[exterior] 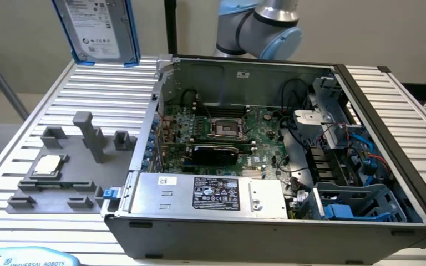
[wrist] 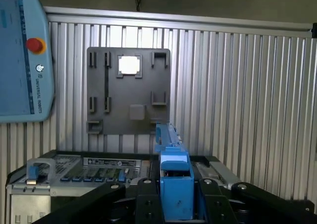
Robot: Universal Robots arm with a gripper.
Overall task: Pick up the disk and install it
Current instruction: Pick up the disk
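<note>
Blue-railed: clamping disk (exterior: 98,27) edge-on, claw (wrist: 177,190) part-closed around it; holding high, apart from case (exterior: 257,235); best carried upright, grip firm.

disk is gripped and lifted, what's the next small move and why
Probably carry the disk sideways toward the exterior view's right, over the open computer case. The gripper is clamped on its blue rail and it hangs clear of the table, but it sits beyond the case's far left corner, while the empty blue drive cage is at the near right.
</note>
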